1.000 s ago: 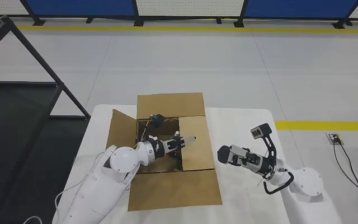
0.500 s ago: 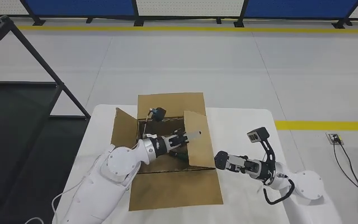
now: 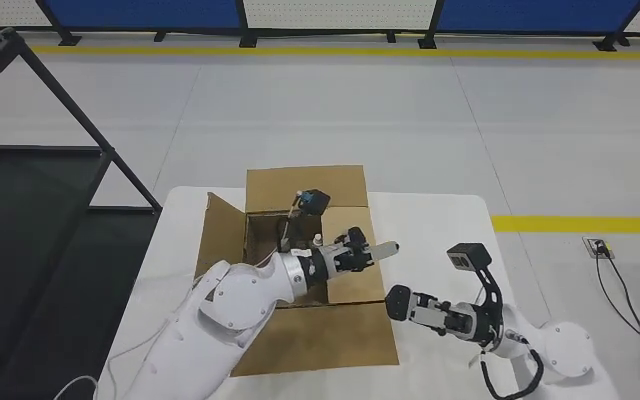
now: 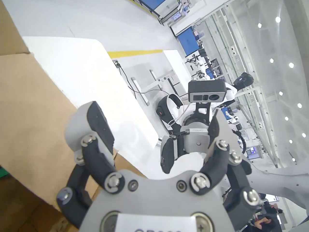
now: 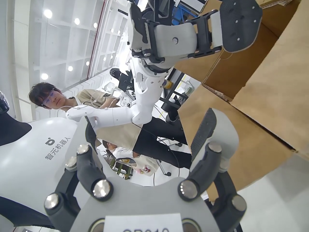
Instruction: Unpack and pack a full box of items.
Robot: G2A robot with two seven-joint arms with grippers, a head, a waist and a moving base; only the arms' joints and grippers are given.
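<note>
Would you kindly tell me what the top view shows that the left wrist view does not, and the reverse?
Top view: the whole cardboard box, all four flaps open, its dark inside, and the black frame beside the table. Left wrist view: the dark pads of the open left hand up close, nothing between them, and ceiling lights. Both: the box's right flap, the white table, and the right hand beyond the flap.
</note>
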